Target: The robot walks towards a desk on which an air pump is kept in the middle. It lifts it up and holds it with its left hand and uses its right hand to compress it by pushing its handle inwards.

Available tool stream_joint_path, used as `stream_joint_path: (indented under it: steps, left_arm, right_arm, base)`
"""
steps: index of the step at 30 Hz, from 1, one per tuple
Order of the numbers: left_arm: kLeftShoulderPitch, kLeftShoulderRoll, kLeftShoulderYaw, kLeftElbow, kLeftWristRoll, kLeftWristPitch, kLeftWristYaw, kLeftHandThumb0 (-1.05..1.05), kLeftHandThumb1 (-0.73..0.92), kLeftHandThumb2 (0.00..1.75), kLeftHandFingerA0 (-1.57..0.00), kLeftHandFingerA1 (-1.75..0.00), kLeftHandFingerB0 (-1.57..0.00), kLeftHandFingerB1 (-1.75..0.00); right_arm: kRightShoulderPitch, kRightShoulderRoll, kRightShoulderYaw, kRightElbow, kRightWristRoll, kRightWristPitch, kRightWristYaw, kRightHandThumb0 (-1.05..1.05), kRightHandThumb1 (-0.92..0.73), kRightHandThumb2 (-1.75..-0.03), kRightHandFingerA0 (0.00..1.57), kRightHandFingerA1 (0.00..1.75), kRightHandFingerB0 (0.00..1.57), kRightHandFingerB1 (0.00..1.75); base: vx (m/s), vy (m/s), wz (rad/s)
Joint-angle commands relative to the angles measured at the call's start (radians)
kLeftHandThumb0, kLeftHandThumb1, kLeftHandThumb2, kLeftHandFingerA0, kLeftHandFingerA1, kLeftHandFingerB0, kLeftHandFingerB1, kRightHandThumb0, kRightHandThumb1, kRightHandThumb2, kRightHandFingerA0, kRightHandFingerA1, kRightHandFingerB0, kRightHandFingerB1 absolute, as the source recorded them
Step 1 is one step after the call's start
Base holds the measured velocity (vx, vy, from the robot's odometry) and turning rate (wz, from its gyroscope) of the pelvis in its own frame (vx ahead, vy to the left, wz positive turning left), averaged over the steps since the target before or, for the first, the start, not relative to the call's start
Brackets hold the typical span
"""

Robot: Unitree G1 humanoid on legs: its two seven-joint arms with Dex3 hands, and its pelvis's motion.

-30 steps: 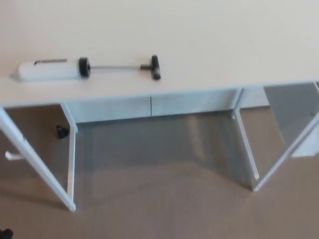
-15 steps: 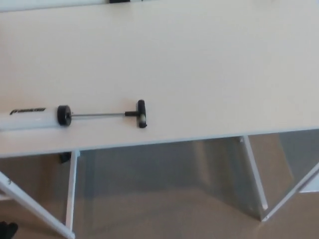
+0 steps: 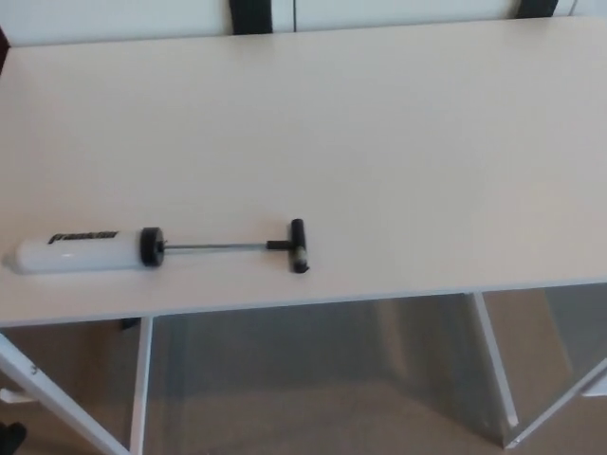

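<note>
An air pump lies flat on the cream desk [image 3: 379, 142], near its front edge on the left. Its white cylinder body [image 3: 81, 251] points left and ends in a black collar [image 3: 151, 246]. A thin metal rod [image 3: 213, 247] runs right from the collar, drawn fully out, to a black T-handle [image 3: 299, 245]. Only the fingertips of my left hand show in the head view, at the bottom-left corner.
The desk's front edge crosses the picture low down, with white legs [image 3: 142, 379] and a translucent panel beneath it over a brown floor. Dark chair backs [image 3: 251, 14] stand beyond the far edge.
The whole picture has shifted as the camera came closer and tilted: the desk's far edge now shows and less floor is in view. The pump itself lies as before.
</note>
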Motion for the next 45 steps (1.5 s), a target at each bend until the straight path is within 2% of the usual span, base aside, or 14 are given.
stream_joint_path:
  steps: [1, 4, 5, 7, 16, 17, 21, 24, 25, 28, 29, 38, 39, 45]
  left_arm:
    - [-0.007, 0.014, -0.002, 0.007, -0.006, 0.015, 0.011, 0.06, 0.71, 0.67, -0.42, -0.52, -0.30, -0.39]
    - [-0.007, 0.013, -0.003, 0.004, -0.007, 0.015, 0.010, 0.06, 0.70, 0.70, -0.41, -0.53, -0.29, -0.41]
    - [-0.009, 0.013, -0.001, 0.005, -0.009, 0.014, 0.013, 0.05, 0.69, 0.63, -0.44, -0.52, -0.33, -0.40]
    - [-0.013, 0.013, 0.000, 0.007, -0.010, 0.013, 0.018, 0.05, 0.69, 0.63, -0.44, -0.52, -0.33, -0.40]
    - [-0.025, 0.014, -0.001, 0.016, -0.012, 0.012, 0.014, 0.07, 0.69, 0.69, -0.40, -0.53, -0.29, -0.41]
    - [-0.022, 0.013, 0.001, 0.008, -0.016, 0.017, 0.015, 0.04, 0.53, 1.01, -0.29, -0.60, -0.20, -0.54]
    - [-0.007, 0.007, 0.003, -0.023, -0.023, 0.029, 0.019, 0.03, 0.52, 1.02, -0.28, -0.59, -0.19, -0.54]
    - [0.068, -0.027, 0.001, -0.181, -0.051, 0.088, 0.015, 0.01, 0.55, 1.03, -0.26, -0.58, -0.14, -0.52]
    - [0.093, -0.042, 0.000, -0.244, -0.062, 0.111, 0.024, 0.01, 0.75, 0.72, -0.36, -0.49, -0.24, -0.38]
    - [0.148, -0.067, 0.004, -0.369, -0.080, 0.159, 0.054, 0.00, 0.74, 0.70, -0.38, -0.50, -0.30, -0.40]
    - [0.161, -0.066, 0.010, -0.388, -0.085, 0.173, 0.058, 0.01, 0.53, 1.01, -0.26, -0.57, -0.17, -0.52]
    - [0.191, -0.071, 0.038, -0.443, -0.114, 0.215, 0.069, 0.02, 0.54, 1.02, -0.25, -0.58, -0.17, -0.53]
    - [0.191, -0.070, 0.038, -0.442, -0.115, 0.217, 0.065, 0.02, 0.55, 1.04, -0.21, -0.56, -0.16, -0.53]
    - [0.196, -0.062, 0.044, -0.443, -0.115, 0.225, 0.070, 0.04, 0.54, 1.03, -0.23, -0.57, -0.17, -0.53]
  right_arm:
    - [0.003, -0.009, -0.014, 0.003, 0.027, -0.009, -0.011, -0.26, -0.63, -0.58, 0.60, 0.52, 0.51, 0.45]
    - [0.001, -0.009, -0.013, 0.004, 0.026, -0.010, -0.009, -0.27, -0.63, -0.58, 0.58, 0.51, 0.50, 0.44]
    - [0.002, -0.010, -0.009, 0.002, 0.022, -0.013, -0.004, -0.28, -0.64, -0.59, 0.58, 0.51, 0.48, 0.43]
    - [0.003, -0.011, -0.005, 0.001, 0.019, -0.016, 0.001, -0.28, -0.64, -0.59, 0.58, 0.51, 0.48, 0.43]
    - [-0.002, -0.013, -0.003, 0.005, 0.023, -0.017, -0.002, -0.28, -0.65, -0.59, 0.59, 0.50, 0.47, 0.42]
    - [-0.002, -0.013, 0.000, 0.007, 0.019, -0.021, -0.005, -0.27, -0.65, -0.59, 0.56, 0.48, 0.49, 0.42]
    - [0.005, -0.011, 0.004, 0.011, 0.018, -0.030, -0.002, -0.27, -0.65, -0.59, 0.55, 0.48, 0.48, 0.42]
    - [0.009, -0.015, 0.004, 0.008, 0.016, -0.031, -0.014, -0.27, -0.63, -0.58, 0.58, 0.48, 0.48, 0.42]
    - [0.006, -0.020, 0.002, 0.005, 0.017, -0.025, -0.017, -0.27, -0.63, -0.58, 0.57, 0.48, 0.51, 0.43]
    - [0.001, -0.030, 0.007, 0.003, 0.013, -0.027, -0.013, -0.27, -0.63, -0.58, 0.56, 0.49, 0.49, 0.42]
    - [0.003, -0.031, 0.014, 0.004, 0.004, -0.031, -0.015, -0.29, -0.62, -0.58, 0.57, 0.48, 0.47, 0.40]
    - [-0.013, -0.029, 0.019, -0.007, 0.014, -0.018, -0.017, -0.28, -0.64, -0.59, 0.54, 0.48, 0.46, 0.41]
    - [-0.013, -0.029, 0.021, -0.008, 0.012, -0.019, -0.021, -0.28, -0.62, -0.58, 0.59, 0.50, 0.49, 0.42]
    - [-0.014, -0.025, 0.025, 0.004, 0.011, -0.026, -0.021, -0.29, -0.62, -0.58, 0.60, 0.50, 0.50, 0.43]
  base:
    - [0.00, 0.000, 0.00]
    - [0.00, 0.000, 0.00]
    - [0.00, 0.000, 0.00]
    - [0.00, 0.000, 0.00]
    - [0.00, 0.000, 0.00]
    - [0.00, 0.000, 0.00]
    - [0.00, 0.000, 0.00]
    - [0.00, 0.000, 0.00]
    - [0.00, 0.000, 0.00]
    - [0.00, 0.000, 0.00]
    - [0.00, 0.000, 0.00]
    - [0.00, 0.000, 0.00]
    - [0.00, 0.000, 0.00]
    - [0.00, 0.000, 0.00]
